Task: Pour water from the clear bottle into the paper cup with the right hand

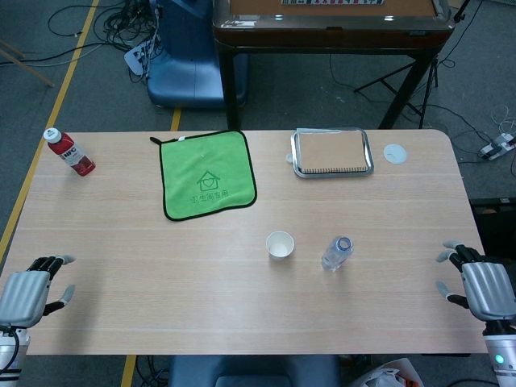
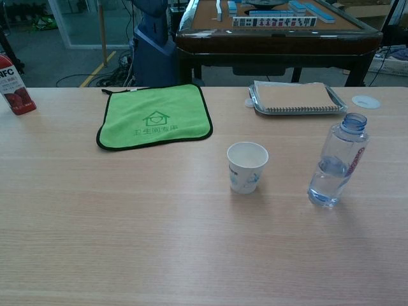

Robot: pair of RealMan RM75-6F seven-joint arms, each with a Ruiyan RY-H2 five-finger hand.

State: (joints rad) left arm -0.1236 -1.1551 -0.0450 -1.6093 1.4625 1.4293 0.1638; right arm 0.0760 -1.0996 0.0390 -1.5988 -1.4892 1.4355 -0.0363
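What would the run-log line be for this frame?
stage: pre-grasp | right robot hand: open, table edge | left robot hand: open, idle | clear bottle: upright, uncapped | paper cup: upright

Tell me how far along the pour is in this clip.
Nothing done yet. The clear bottle stands upright, uncapped, partly filled, beside the paper cup, which looks empty. The right robot hand rests open at the table edge, holding nothing; the left robot hand likewise. Grasping, lifting and pouring all remain.

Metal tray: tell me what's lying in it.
A spiral-bound brown notebook fills the tray, its wire binding along the near edge. Whatever lies beneath the notebook is covered.
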